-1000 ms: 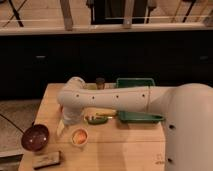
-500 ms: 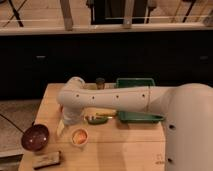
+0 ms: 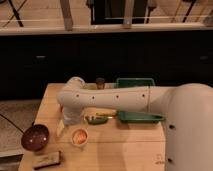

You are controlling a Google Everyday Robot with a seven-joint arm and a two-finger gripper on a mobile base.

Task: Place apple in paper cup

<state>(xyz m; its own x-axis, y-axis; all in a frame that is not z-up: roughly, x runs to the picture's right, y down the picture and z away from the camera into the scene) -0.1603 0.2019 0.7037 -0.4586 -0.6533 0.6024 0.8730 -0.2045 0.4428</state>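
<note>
We see our gripper [image 3: 62, 130] hanging low over the wooden table [image 3: 125, 150], below the bend of the white arm [image 3: 110, 99]. Its fingers are spread apart and hold nothing. Just beside the hand, toward the table's middle, stands the paper cup [image 3: 80, 144], and the apple [image 3: 79, 135] sits inside it, its orange top showing in the mouth. On the hand's other side, near the table edge, rests a dark bowl [image 3: 35, 137]. Beyond the cup lies a green oblong item [image 3: 97, 119].
</note>
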